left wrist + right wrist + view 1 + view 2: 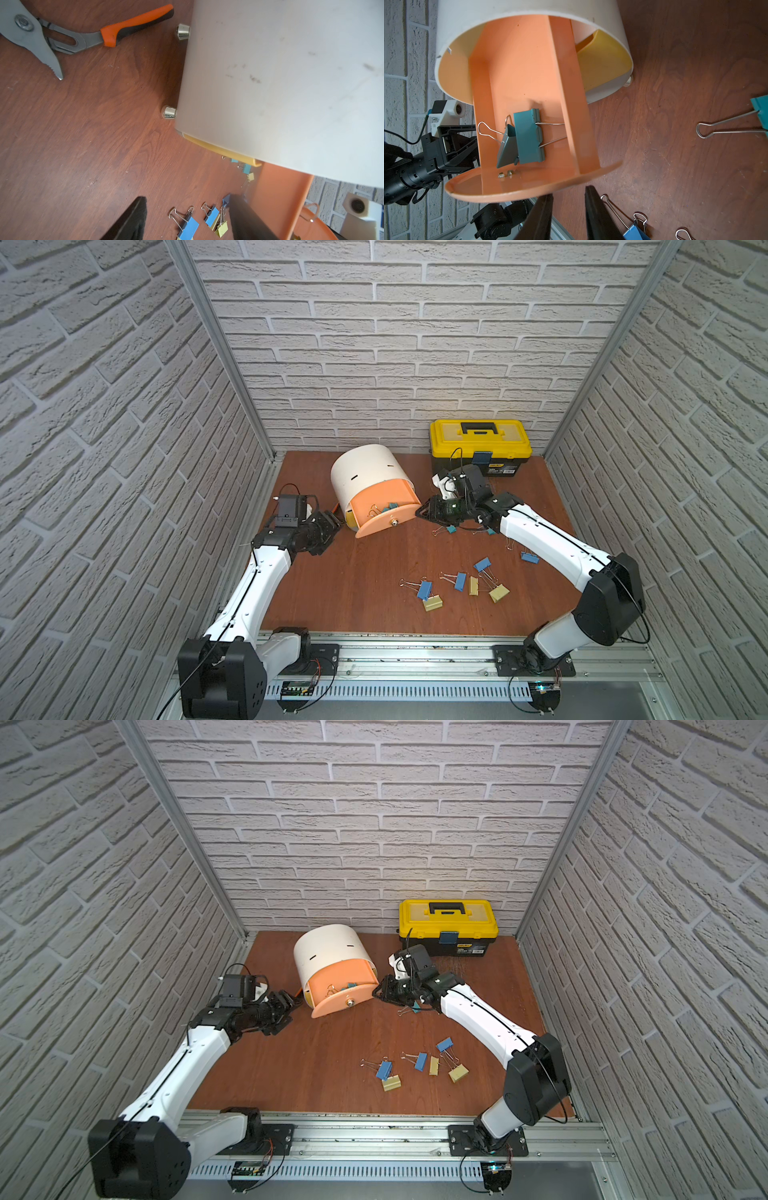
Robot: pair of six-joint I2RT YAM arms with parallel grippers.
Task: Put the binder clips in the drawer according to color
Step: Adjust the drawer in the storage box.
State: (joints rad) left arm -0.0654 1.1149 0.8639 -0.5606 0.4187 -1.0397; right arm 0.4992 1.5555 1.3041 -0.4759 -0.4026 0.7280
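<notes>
The white round-topped cabinet (368, 472) stands on the table, its peach drawer (529, 116) pulled out and holding two teal binder clips (527, 138). Right gripper (568, 209) jaws stand slightly apart, empty, beside the drawer front. Left gripper (185, 220) jaws are spread, empty. Advice: take the nearest teal clip (450, 529) by its body.

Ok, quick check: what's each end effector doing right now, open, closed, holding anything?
Left end effector: open, holding nothing, beside the white cabinet.
Right end effector: open with a narrow gap, holding nothing, just outside the pulled-out peach drawer.
</notes>
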